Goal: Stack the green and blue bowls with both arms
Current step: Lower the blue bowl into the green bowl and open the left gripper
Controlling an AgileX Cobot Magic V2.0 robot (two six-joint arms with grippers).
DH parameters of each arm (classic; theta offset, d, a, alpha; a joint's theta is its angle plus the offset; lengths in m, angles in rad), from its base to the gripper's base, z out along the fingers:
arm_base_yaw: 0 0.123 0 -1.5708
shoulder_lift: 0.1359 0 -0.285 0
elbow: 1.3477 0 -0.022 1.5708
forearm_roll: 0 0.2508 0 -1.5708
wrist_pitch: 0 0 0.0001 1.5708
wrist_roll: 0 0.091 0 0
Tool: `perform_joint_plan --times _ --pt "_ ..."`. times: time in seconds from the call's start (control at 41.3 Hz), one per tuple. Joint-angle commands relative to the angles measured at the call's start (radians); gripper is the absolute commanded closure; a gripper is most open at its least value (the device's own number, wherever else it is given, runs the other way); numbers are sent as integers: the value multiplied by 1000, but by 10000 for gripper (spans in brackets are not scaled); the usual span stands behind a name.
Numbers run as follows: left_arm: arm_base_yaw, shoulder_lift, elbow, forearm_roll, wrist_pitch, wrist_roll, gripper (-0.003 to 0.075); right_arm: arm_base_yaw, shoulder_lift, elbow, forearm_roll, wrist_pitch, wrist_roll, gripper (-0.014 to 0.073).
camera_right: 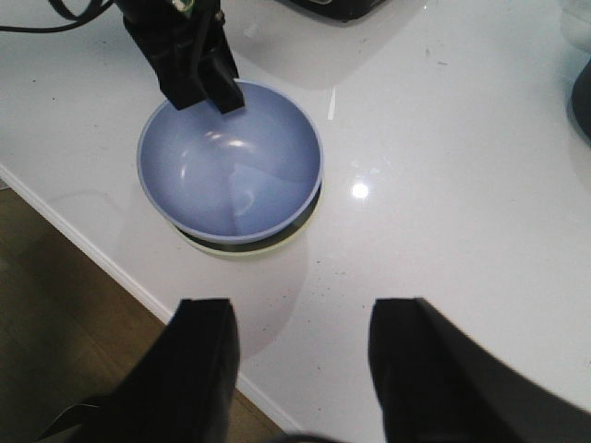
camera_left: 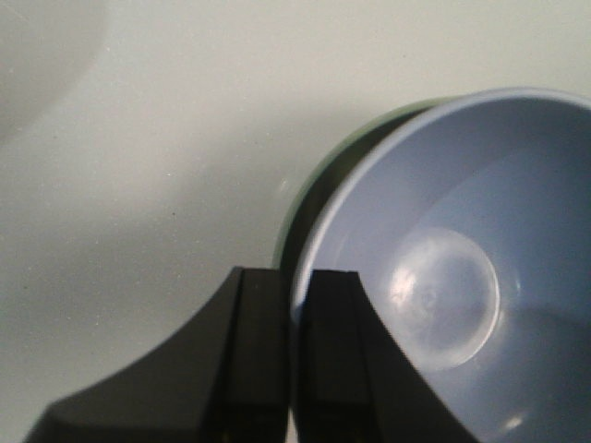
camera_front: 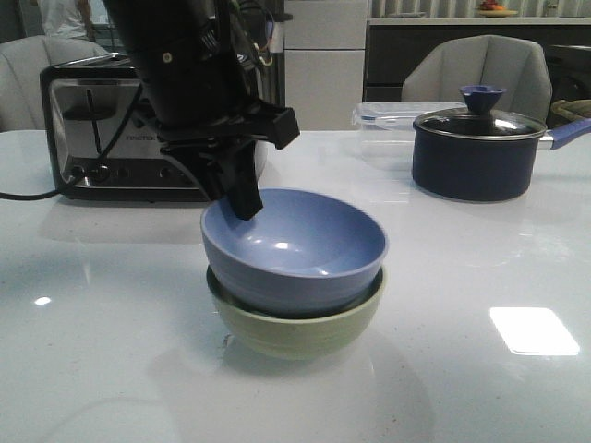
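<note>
The periwinkle blue bowl (camera_front: 305, 249) sits nested inside the pale green bowl (camera_front: 305, 337) at the middle of the white table, slightly tilted. My left gripper (camera_front: 244, 201) comes down from above and is shut on the blue bowl's back-left rim. In the left wrist view one finger (camera_left: 263, 314) is outside the rim and the other inside the blue bowl (camera_left: 462, 231). Only a sliver of the green bowl (camera_left: 319, 185) shows. My right gripper (camera_right: 300, 314) is open and empty, high above the table's front edge, apart from the blue bowl (camera_right: 231, 166) and green bowl (camera_right: 242, 247).
A black and steel toaster (camera_front: 102, 129) stands at the back left behind my left arm. A dark navy lidded pot (camera_front: 476, 152) and a clear plastic container (camera_front: 383, 125) stand at the back right. The table's front edge (camera_right: 92, 247) runs near the bowls.
</note>
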Motion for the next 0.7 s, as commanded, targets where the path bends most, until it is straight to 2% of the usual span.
perform_joint_plan --times 0.0,0.073,0.121,0.242,0.339,0.557,0.679 --pt "-6 -37 -23 -19 -31 -2 622 -2 -7 -26 -1 -64 -11 146" --pt "-6 -30 -23 -19 -38 0 599 -2 -7 -26 -1 -64 -11 146" --pt "-6 -28 -23 -21 -38 0 557 -2 -7 -26 -1 -64 -11 146" --pt "-6 -28 -23 -21 -34 4 403 -2 -7 -26 -1 -64 -11 146" --pt "-6 -36 -23 -16 -23 8 321 -2 -7 -26 -1 -64 -11 146" --pt "-6 -147 -15 26 8 8 318 -2 -7 -26 -4 -89 -11 146" --pt "-6 -265 42 32 1 8 318 -2 -7 -26 -4 -88 -11 146"
